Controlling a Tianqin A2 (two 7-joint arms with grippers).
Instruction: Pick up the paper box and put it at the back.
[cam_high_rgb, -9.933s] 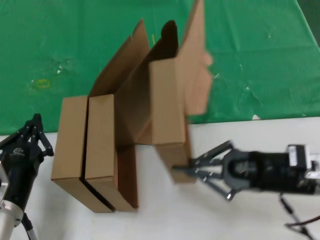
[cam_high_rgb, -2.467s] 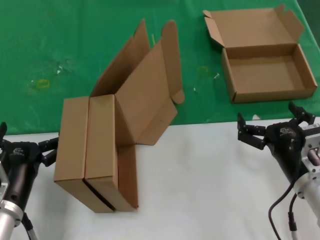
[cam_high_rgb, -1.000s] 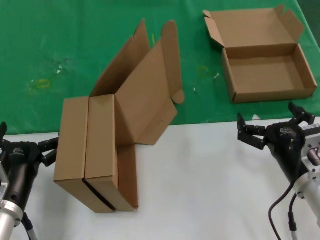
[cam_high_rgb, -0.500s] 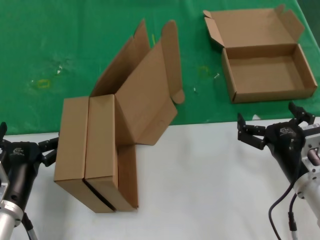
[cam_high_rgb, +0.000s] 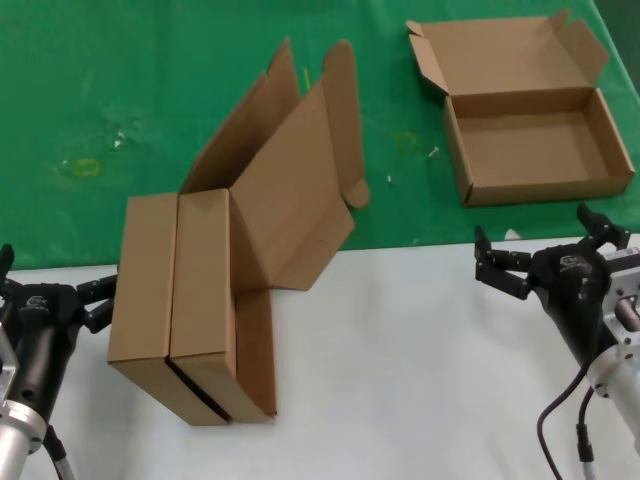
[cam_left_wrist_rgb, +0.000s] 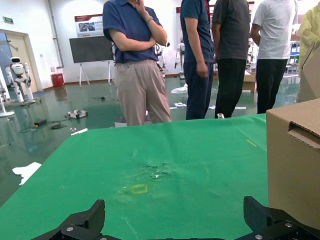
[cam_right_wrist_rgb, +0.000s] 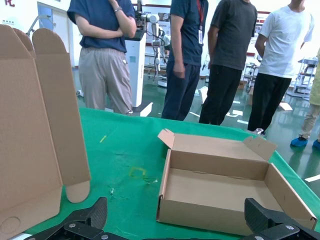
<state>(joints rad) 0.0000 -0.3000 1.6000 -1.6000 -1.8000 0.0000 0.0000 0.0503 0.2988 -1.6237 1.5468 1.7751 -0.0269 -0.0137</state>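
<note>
One paper box (cam_high_rgb: 530, 135) lies open and flat on the green cloth at the back (cam_high_rgb: 150, 80), far right, its lid folded back; the right wrist view shows this paper box (cam_right_wrist_rgb: 220, 192) just ahead of my right gripper (cam_right_wrist_rgb: 176, 212). Two more boxes (cam_high_rgb: 175, 300) stand on edge at the left of the white tabletop, their lids (cam_high_rgb: 295, 190) leaning up over the cloth. My right gripper (cam_high_rgb: 545, 248) hovers open and empty at the cloth's near edge, short of the open box. My left gripper (cam_high_rgb: 50, 280) waits open beside the standing boxes.
The white tabletop (cam_high_rgb: 400, 380) stretches between both arms. The near standing box (cam_left_wrist_rgb: 295, 165) fills one side of the left wrist view. A yellowish stain (cam_high_rgb: 85, 165) marks the cloth at left. Several people (cam_right_wrist_rgb: 190, 60) stand beyond the table's far edge.
Since the oldest frame the right gripper has let go of a box, which now lies open on the cloth at back right, and has drawn back. Nothing moved in the last second.
</note>
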